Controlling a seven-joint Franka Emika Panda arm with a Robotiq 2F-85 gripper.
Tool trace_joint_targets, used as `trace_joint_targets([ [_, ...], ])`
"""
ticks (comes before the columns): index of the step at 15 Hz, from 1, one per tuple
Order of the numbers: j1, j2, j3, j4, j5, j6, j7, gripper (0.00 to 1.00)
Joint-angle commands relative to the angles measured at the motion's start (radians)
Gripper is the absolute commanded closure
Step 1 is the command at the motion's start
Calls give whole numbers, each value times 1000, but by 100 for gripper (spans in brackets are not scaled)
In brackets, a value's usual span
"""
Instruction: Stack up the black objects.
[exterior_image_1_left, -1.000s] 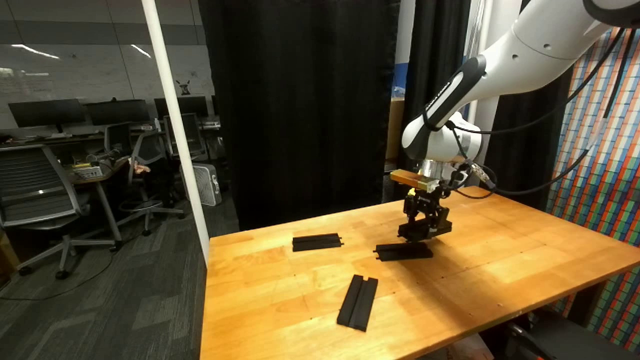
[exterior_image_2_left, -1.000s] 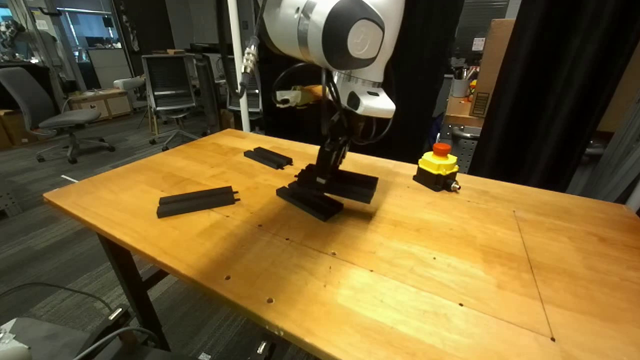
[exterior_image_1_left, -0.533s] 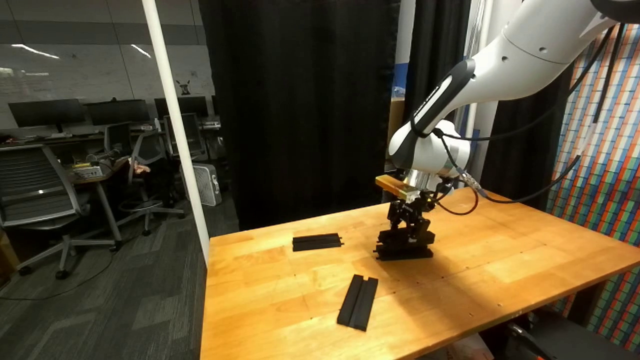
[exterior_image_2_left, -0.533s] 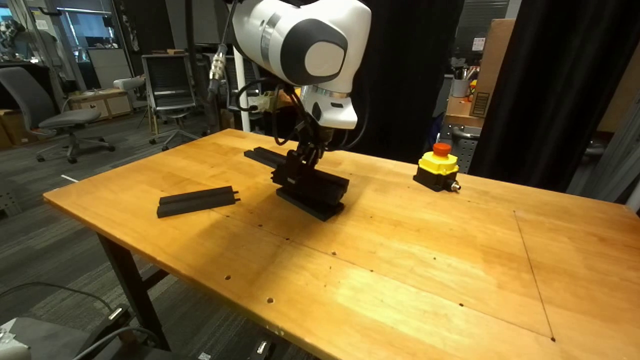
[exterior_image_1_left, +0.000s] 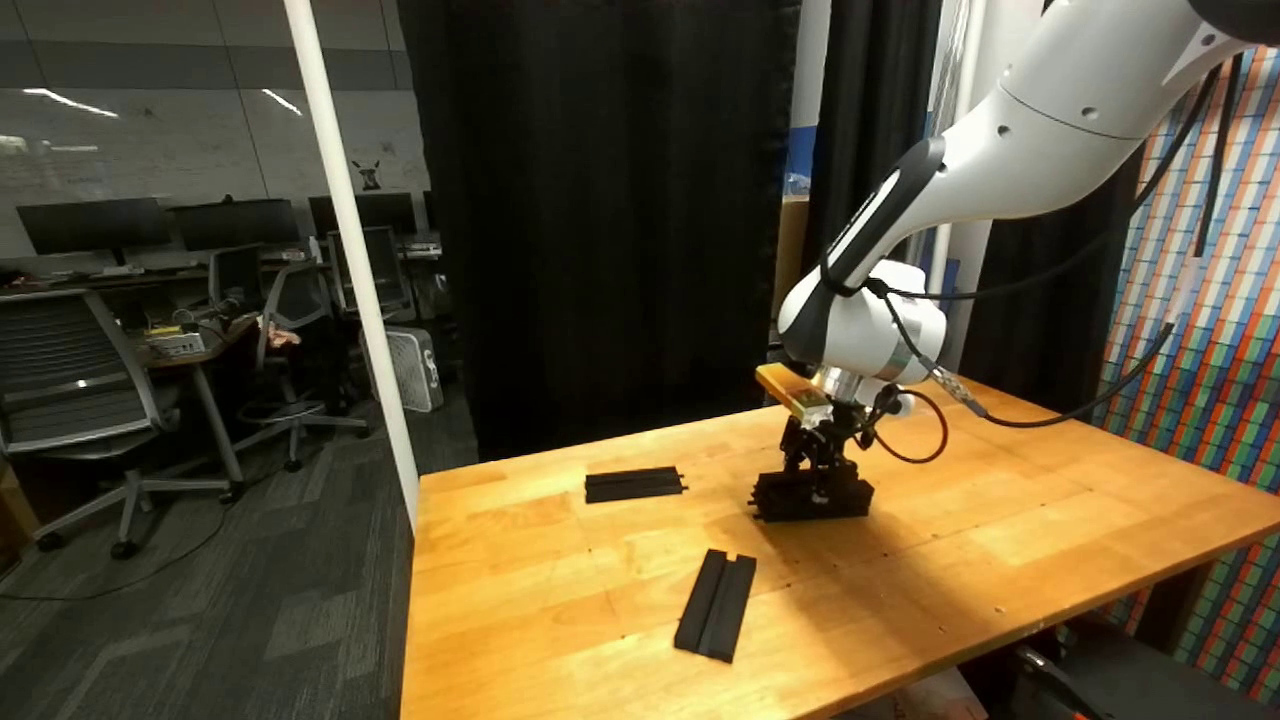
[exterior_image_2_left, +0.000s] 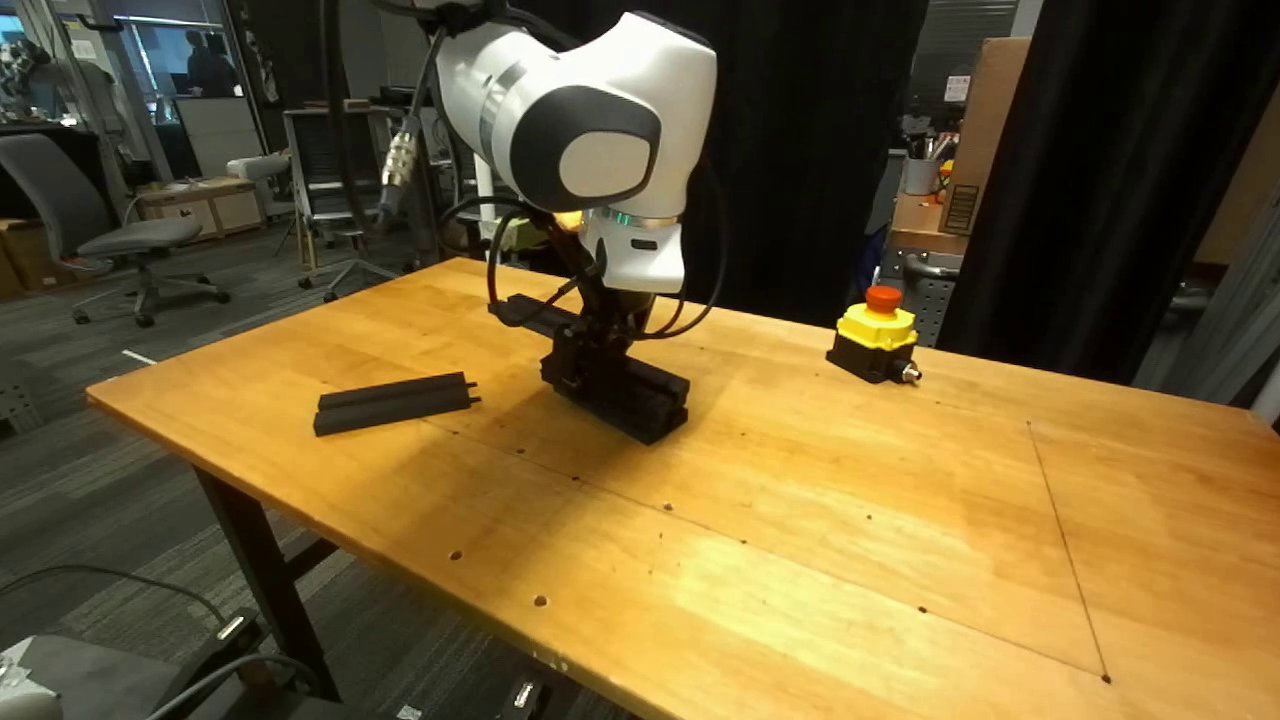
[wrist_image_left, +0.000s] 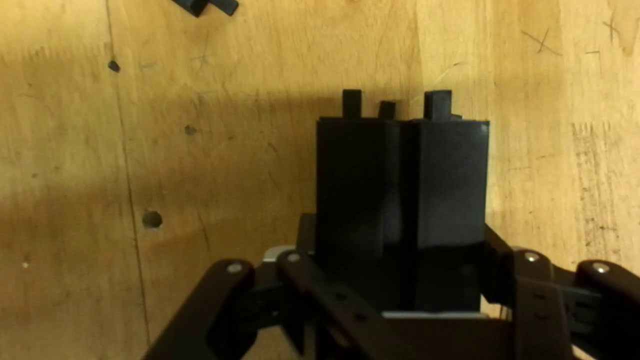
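The gripper grasps a black bar touching a lower bar. One loose bar lies near the far edge of the bench, another bar farther inward.

Upper bar — on lower bar.

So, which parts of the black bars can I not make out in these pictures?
Lower bar: wrist view, mostly covered by the upper bar.
Whether these two touch all along: both exterior views, unclear, black on black.
Far bar: in an exterior view, one end lies behind the gripper.
Black piece: wrist view, cut off by the top edge.
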Motion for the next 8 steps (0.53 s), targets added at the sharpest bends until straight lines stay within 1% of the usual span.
trace_joint_targets([
  [1, 11, -25, 2, -22, 13, 39, 36, 54],
  [8, -1, -7, 0, 3, 18, 18, 39, 54],
])
